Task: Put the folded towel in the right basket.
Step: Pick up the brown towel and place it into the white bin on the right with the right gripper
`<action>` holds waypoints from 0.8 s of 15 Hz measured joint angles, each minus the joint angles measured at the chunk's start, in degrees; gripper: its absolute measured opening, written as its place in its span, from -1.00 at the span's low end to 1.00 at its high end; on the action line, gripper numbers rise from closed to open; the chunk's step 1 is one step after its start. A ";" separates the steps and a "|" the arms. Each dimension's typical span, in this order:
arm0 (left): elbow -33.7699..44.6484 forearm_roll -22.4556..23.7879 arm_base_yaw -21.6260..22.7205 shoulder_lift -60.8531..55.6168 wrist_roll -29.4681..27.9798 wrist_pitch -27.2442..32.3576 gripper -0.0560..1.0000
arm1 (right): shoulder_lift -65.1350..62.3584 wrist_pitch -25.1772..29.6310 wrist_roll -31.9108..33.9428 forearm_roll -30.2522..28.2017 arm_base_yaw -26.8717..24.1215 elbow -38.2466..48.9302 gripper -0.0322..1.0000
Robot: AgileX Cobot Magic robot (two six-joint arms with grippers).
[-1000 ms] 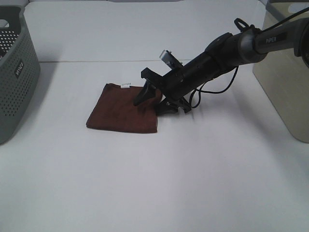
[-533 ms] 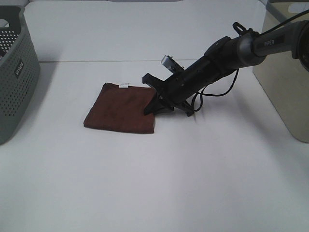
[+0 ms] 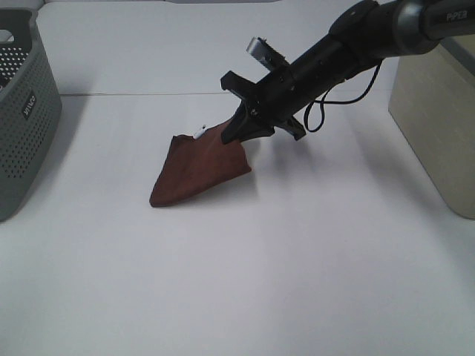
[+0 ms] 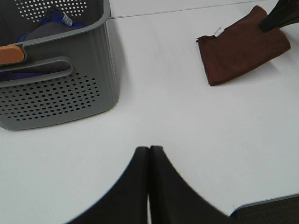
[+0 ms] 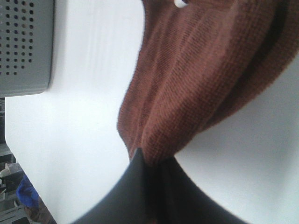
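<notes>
The folded towel (image 3: 199, 165) is dark reddish-brown with a small white tag. My right gripper (image 3: 243, 130) is shut on its right edge and holds that side up, while the towel's lower left corner still rests on the white table. In the right wrist view the towel (image 5: 196, 74) hangs from the shut fingers (image 5: 140, 186). In the left wrist view the towel (image 4: 240, 46) lies far off and my left gripper (image 4: 149, 154) is shut and empty, high over the table. The right basket (image 3: 438, 119) is beige and stands at the right edge.
A grey perforated basket (image 3: 18, 111) stands at the left edge; in the left wrist view this basket (image 4: 56, 88) holds blue and dark cloth. The table (image 3: 245, 282) is white. A black cable loops beside my right arm (image 3: 349, 55).
My right gripper has closed on the towel's right edge and risen, moving up and slightly right. The towel has gone from lying flat to hanging tilted with its left corner on the table.
</notes>
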 joint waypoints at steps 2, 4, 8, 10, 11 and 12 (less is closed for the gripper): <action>0.00 0.00 0.00 0.00 0.00 0.00 -0.89 | -2.46 0.29 0.23 -2.64 0.00 0.00 -0.88; 0.00 0.00 0.00 0.00 0.00 0.00 -0.89 | -4.13 2.29 0.80 -6.02 0.00 -0.80 -0.88; 0.00 0.00 0.00 0.00 0.00 0.00 -0.89 | -4.30 10.66 8.31 -20.86 0.00 -13.64 -0.88; 0.00 0.00 0.00 0.00 0.00 0.00 -0.89 | -4.41 15.36 12.32 -32.60 0.00 -21.03 -0.88; 0.00 0.00 0.00 0.00 0.00 0.00 -0.89 | -4.53 16.21 13.24 -38.10 0.00 -24.58 -0.88; 0.00 0.00 0.00 0.00 0.00 0.00 -0.89 | -4.70 16.62 13.69 -42.06 -0.06 -27.79 -0.88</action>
